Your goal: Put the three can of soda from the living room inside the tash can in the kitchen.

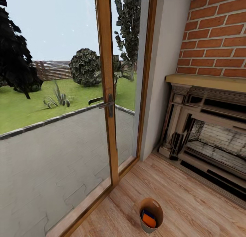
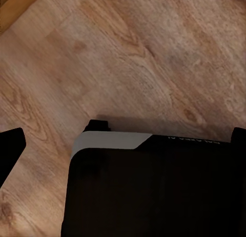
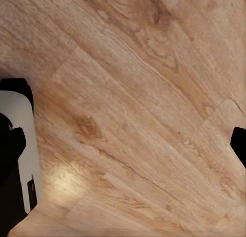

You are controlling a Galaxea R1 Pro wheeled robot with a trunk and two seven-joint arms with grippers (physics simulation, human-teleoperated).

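The plank floor (image 1: 191, 199) bears the tash can (image 1: 150, 214).

The fireplace (image 1: 208, 134) is cut by the picture's edge; the contents of the bin (image 1: 150, 214) show only partly.

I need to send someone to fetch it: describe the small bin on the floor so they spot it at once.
Start at the wood-framed glass door that faces the garden, left of the brick wall and stone fireplace. On the plank floor just inside that door stands a small round tapered bin. Nothing else stands on the floor near it; it is wood-toned inside, with orange and dark blue showing within.
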